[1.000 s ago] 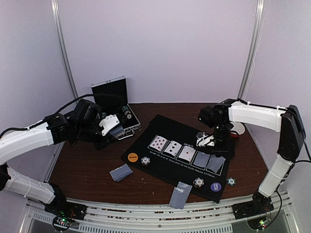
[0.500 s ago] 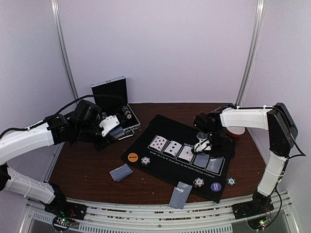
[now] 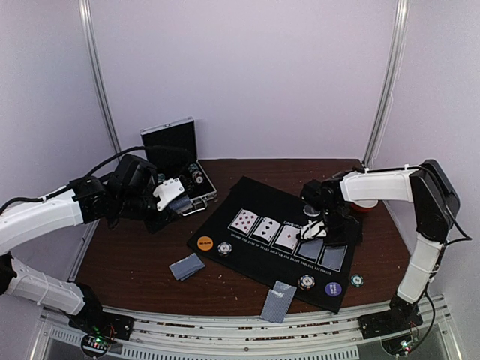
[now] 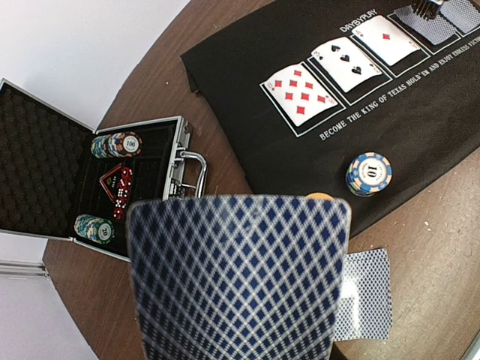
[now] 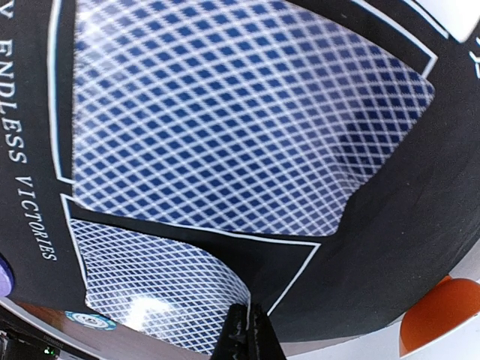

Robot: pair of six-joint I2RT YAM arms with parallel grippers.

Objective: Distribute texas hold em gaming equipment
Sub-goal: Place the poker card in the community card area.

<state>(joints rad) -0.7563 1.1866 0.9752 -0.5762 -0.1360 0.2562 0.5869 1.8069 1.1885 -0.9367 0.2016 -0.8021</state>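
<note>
Since the front edge was closest, I started there: a face-down card (image 3: 278, 301) hung half off the near edge of the black mat (image 3: 255, 196). A second blue-backed card (image 3: 187, 266) lay on the wooden table (image 3: 135, 262) to its left. A striped chip (image 3: 306, 282) and the purple button (image 3: 330, 288) sat on the mat's near corner, with a teal chip (image 3: 357, 280) just off it. The orange button (image 3: 205, 242) and a chip stack (image 3: 224, 247) sat at the left corner.

Further in, three face-up cards (image 3: 265, 227) filled their boxes. The right gripper (image 3: 313, 228) hung low over the two face-down board cards (image 3: 335, 255), fingers pinched fully together, nothing visibly between them. The left gripper (image 3: 177, 199) was clamped on a held card (image 4: 238, 285), up above the table. Furthest back, the open aluminium case (image 3: 171, 146) held chips and red dice (image 4: 118, 184).
</note>
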